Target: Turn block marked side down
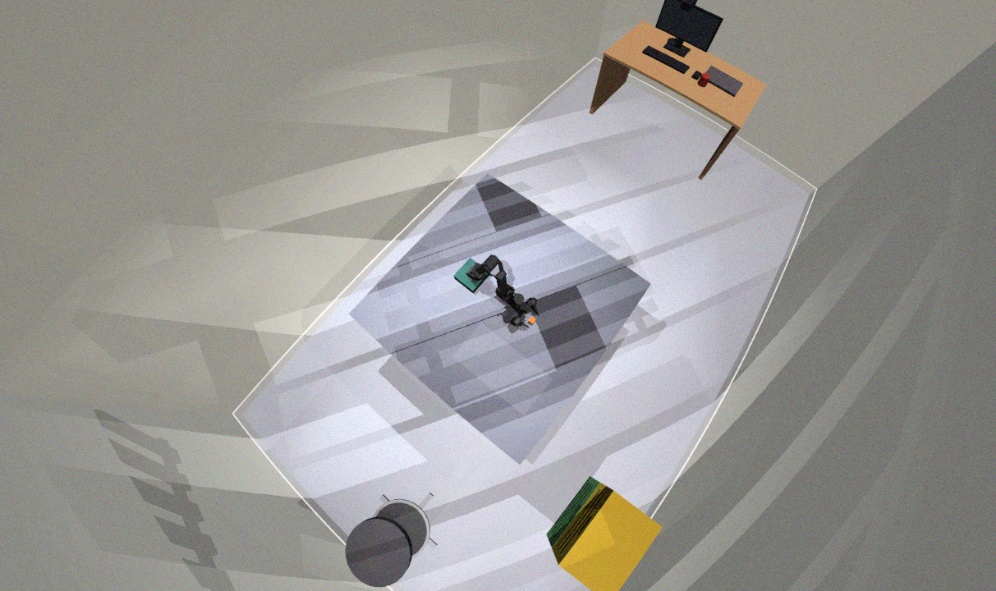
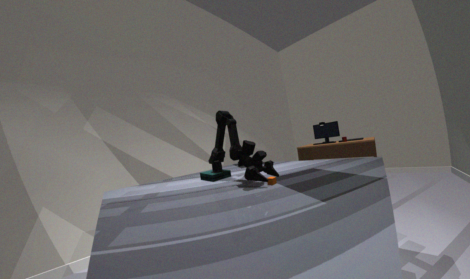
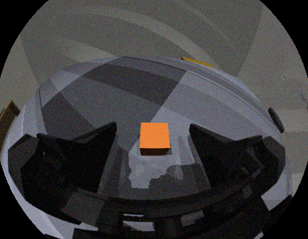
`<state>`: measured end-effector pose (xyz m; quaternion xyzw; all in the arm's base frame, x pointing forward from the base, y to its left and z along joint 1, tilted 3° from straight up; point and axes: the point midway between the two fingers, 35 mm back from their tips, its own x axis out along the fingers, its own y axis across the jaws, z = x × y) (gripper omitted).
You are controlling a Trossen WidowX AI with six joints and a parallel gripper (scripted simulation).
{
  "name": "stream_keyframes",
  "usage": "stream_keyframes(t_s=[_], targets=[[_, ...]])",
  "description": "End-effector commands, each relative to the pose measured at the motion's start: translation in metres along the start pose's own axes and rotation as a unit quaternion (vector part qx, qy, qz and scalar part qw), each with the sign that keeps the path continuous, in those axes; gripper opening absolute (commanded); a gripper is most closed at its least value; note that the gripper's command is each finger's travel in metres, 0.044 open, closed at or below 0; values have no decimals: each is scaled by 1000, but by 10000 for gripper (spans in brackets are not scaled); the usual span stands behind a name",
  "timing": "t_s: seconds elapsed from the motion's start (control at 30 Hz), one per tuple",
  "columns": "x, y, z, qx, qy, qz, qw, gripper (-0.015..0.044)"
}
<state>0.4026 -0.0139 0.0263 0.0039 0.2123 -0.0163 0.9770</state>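
Observation:
The orange block [image 1: 532,320] [image 2: 271,180] [image 3: 154,135] rests flat on the grey-white table [image 1: 427,323] [image 2: 229,239]. In the wrist view its top is plain orange and its near side is dark. No mark shows on the faces in view, and its underside is hidden. My gripper [image 1: 532,320] [image 2: 272,178] [image 3: 154,126] is open, low over the table and tilted forward. Its fingertips stand wide on either side of the block in the wrist view, with gaps between them and the block.
The arm's teal base [image 1: 465,276] [image 2: 214,175] stands on the table behind the gripper. A wooden desk [image 1: 707,91] [image 2: 337,151] with a monitor, a yellow box [image 1: 611,540] and a round dark stool [image 1: 378,552] stand off the table.

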Motion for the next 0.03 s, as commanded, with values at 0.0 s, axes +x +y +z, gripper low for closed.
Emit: stream_keyframes(t_s=[0.0], targets=[[0, -1, 0, 2, 0, -2, 1000, 440]])
